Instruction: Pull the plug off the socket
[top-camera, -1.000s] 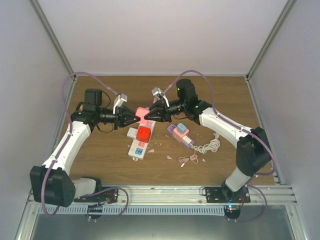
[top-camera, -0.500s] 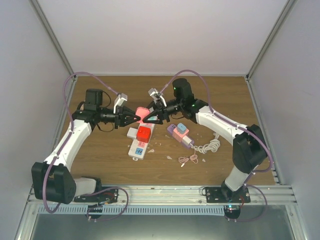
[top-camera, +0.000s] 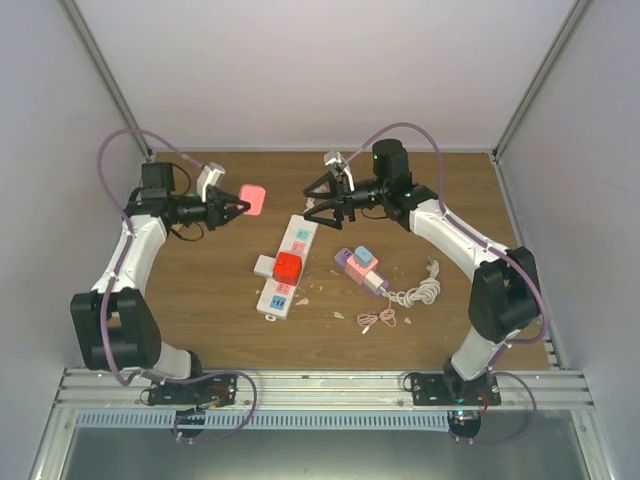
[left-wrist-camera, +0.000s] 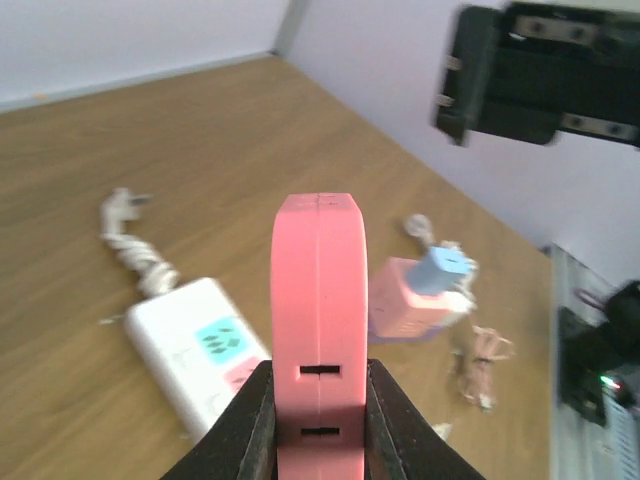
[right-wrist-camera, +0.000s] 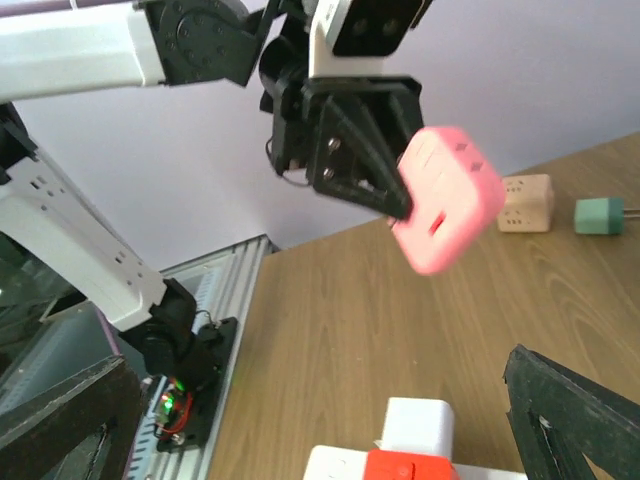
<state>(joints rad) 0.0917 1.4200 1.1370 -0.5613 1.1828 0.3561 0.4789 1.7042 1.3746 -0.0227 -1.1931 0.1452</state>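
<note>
The pink plug (top-camera: 252, 198) hangs in the air over the table's left back part, clear of the white socket strip (top-camera: 297, 243). My left gripper (top-camera: 240, 205) is shut on it; in the left wrist view the black fingers (left-wrist-camera: 248, 420) press both flat sides of the pink plug (left-wrist-camera: 318, 320). The right wrist view shows that pink plug (right-wrist-camera: 445, 200) held well above the wood. My right gripper (top-camera: 312, 207) stands open above the strip's far end with nothing between its fingers (right-wrist-camera: 570, 415). A red plug (top-camera: 288, 267) sits in the strip.
A white plug (top-camera: 264, 266) lies against the strip's left side. A pink and purple socket block with a blue plug (top-camera: 358, 268) lies to its right, next to a white cord (top-camera: 420, 293) and a thin pink cable (top-camera: 378, 320). A beige cube (right-wrist-camera: 525, 203) and green plug (right-wrist-camera: 598, 215) sit far left.
The left arm has carried the pink plug through the air, to the left and toward the table's back. The right gripper has let go, opened wide and drawn back to the right.
</note>
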